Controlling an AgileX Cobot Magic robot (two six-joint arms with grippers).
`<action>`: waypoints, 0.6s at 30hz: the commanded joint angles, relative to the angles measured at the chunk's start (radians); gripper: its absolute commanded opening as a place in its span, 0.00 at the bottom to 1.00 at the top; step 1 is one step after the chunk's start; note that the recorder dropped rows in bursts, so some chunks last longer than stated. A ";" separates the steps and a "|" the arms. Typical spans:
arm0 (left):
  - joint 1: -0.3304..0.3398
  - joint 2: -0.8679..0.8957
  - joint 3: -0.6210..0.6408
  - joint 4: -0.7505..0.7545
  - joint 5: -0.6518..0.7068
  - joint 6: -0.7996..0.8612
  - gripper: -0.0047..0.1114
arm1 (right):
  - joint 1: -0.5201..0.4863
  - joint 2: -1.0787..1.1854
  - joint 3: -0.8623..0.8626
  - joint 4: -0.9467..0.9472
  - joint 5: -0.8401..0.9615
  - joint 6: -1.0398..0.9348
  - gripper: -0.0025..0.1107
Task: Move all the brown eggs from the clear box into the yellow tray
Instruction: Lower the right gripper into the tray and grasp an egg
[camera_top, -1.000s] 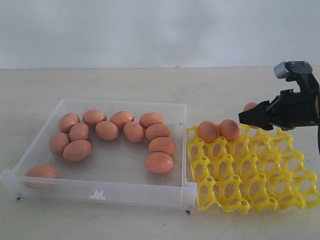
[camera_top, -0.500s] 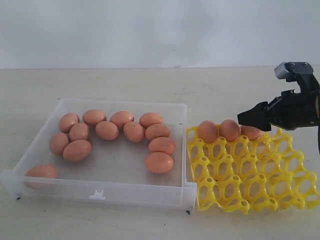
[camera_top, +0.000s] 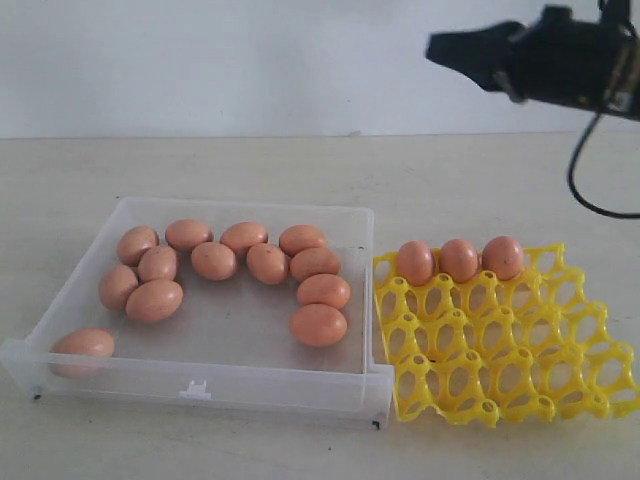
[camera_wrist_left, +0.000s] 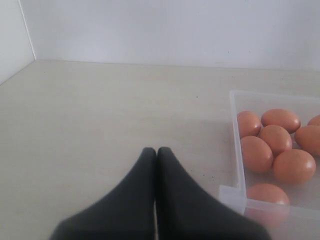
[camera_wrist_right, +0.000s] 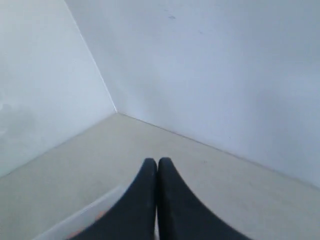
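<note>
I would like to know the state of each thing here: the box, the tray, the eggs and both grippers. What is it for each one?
clear box: open on top, thirteen brown eggs lying inside.
yellow tray: three tray eggs in its back row, other cups empty.
left gripper: shut, holding nothing.
right gripper: shut, holding nothing, high above the table.

Bright, soft, even light from above washes the wall (camera_top: 200, 60) pale in every view. The brown eggs (camera_top: 318, 325) carry a dull top sheen and faint shadows (the clear box (camera_top: 200, 385) looks milky at its front). The exterior view is grainy; the right gripper (camera_top: 435, 46) looks smeared, perhaps by motion. The left gripper (camera_wrist_left: 156, 150) sits out of focus near its lens.
</note>
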 joint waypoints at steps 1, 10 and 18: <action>0.000 -0.001 0.003 0.004 -0.003 0.000 0.00 | 0.314 -0.015 -0.142 -0.128 0.508 -0.108 0.02; 0.000 -0.001 0.003 0.004 -0.003 0.000 0.00 | 0.746 0.230 -0.483 0.276 1.604 -0.814 0.02; 0.000 -0.001 0.003 0.004 -0.003 0.000 0.00 | 0.667 0.520 -0.953 1.303 2.011 -1.572 0.17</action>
